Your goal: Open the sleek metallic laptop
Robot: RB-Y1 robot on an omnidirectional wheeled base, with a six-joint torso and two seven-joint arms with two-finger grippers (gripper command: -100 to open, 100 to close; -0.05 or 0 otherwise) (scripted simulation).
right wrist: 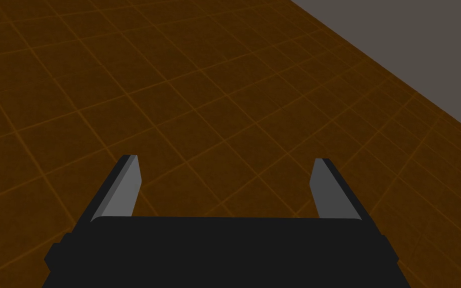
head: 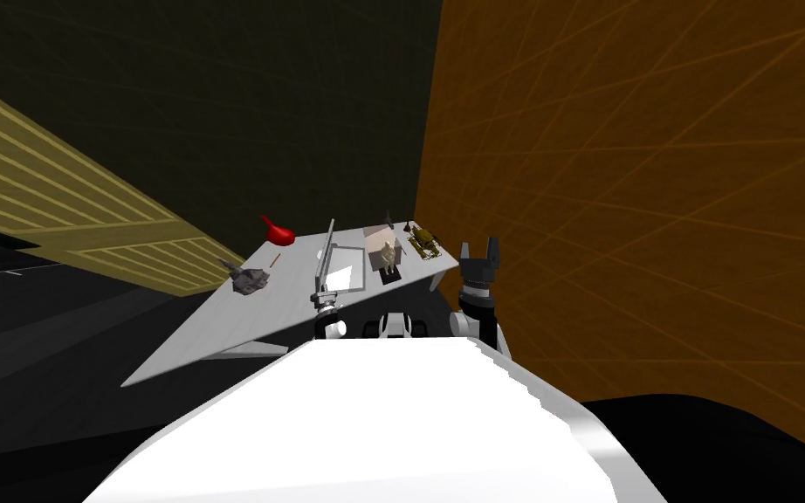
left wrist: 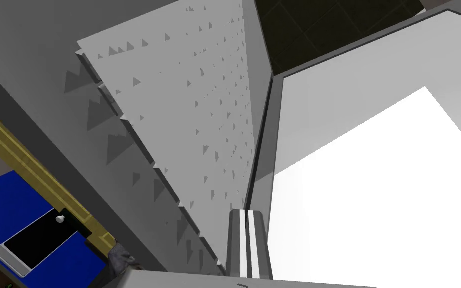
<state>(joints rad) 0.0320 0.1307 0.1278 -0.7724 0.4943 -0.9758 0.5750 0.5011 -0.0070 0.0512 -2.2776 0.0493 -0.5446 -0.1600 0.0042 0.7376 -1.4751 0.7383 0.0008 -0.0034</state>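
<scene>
two fingers (left wrist: 238,240) of the left gripper (left wrist: 247,215) clamp the laptop (head: 340,266), its keyboard half near upright and its lid flat on the grey table (head: 217,323), so opening looks nearly done, needing only a gentle push back, while the right gripper (right wrist: 227,187) hangs with blades apart.

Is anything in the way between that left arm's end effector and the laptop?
Nothing visible. The left end effector is at the laptop, fingers apparently pinched on its edge where keyboard and screen meet. The figurines stand off to one side.
</scene>
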